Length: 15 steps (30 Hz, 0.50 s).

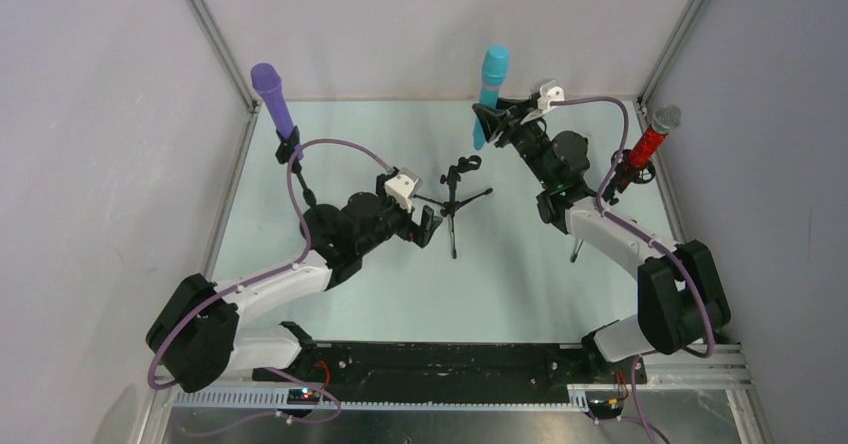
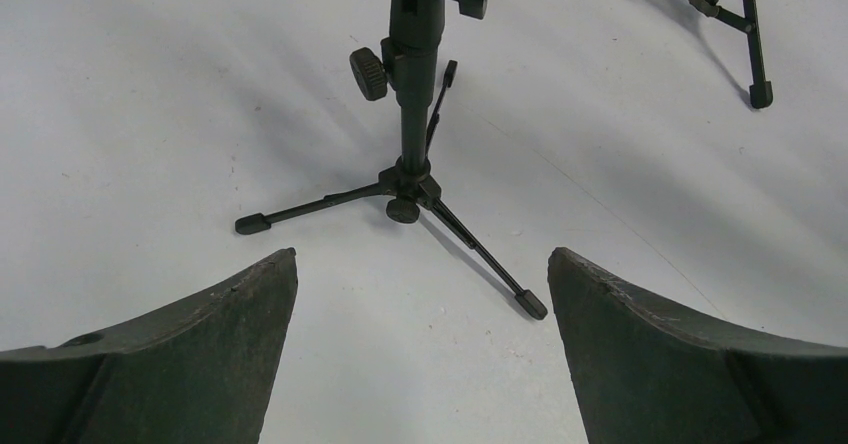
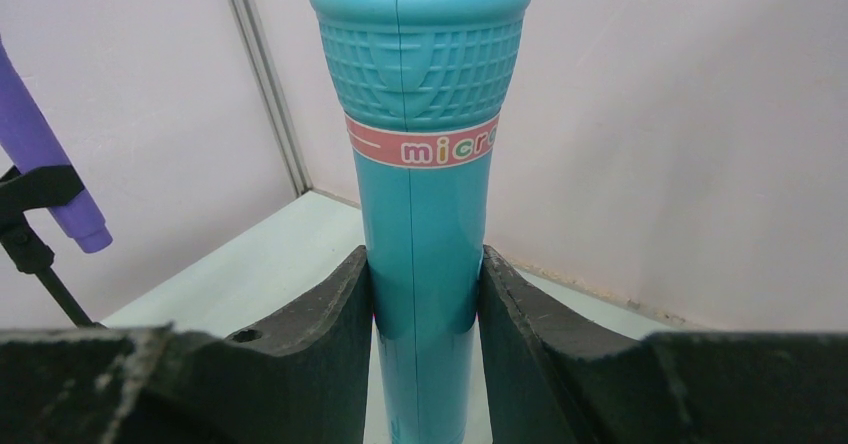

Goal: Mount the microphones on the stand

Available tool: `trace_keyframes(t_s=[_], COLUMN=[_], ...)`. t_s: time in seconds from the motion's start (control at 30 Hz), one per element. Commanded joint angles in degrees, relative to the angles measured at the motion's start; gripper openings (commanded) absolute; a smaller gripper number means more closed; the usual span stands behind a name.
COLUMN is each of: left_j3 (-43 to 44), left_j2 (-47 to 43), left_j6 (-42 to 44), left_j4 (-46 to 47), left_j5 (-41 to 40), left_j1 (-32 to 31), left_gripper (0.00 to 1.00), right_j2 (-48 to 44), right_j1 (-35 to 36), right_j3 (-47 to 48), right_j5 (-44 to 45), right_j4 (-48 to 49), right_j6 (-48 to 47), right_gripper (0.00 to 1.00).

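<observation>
My right gripper point(image 1: 492, 122) is shut on the teal-blue microphone point(image 1: 491, 84) and holds it upright above the back of the table; its pink ring shows in the right wrist view point(image 3: 422, 147), the handle pinched between my fingers point(image 3: 330, 314). The purple microphone point(image 1: 272, 99) sits in a stand clip at the back left; its end also shows in the right wrist view point(image 3: 45, 164). The red microphone point(image 1: 648, 142) sits in a stand at the right. An empty black tripod stand point(image 1: 455, 189) stands in the middle, also in the left wrist view point(image 2: 408, 114). My left gripper point(image 1: 432, 226) is open, just left of it.
White enclosure walls with metal frame posts point(image 1: 215, 34) close in the pale table point(image 1: 380, 284) at the back and sides. The legs of another tripod stand point(image 2: 725, 4) show at the upper right of the left wrist view. The arm bases sit on a black rail point(image 1: 440, 359) at the near edge.
</observation>
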Motion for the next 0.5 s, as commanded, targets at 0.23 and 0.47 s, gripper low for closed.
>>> trace_keyframes(t_s=[0.23, 0.47], left_j3=[2.1, 2.2], left_j2=[-0.5, -0.4], left_j6=[1.6, 1.4], left_j4=[-0.9, -1.3], left_j5=[-1.2, -1.5], left_j1=[0.3, 0.3], left_gripper=[0.98, 0.98], right_j2=[1.3, 2.5], right_j1=[-0.2, -0.2], right_j3=[-2.3, -3.2], right_j5=[0.0, -0.4], right_j4=[6.3, 7.0], right_j6=[3.3, 3.9], right_gripper=[0.00, 0.00])
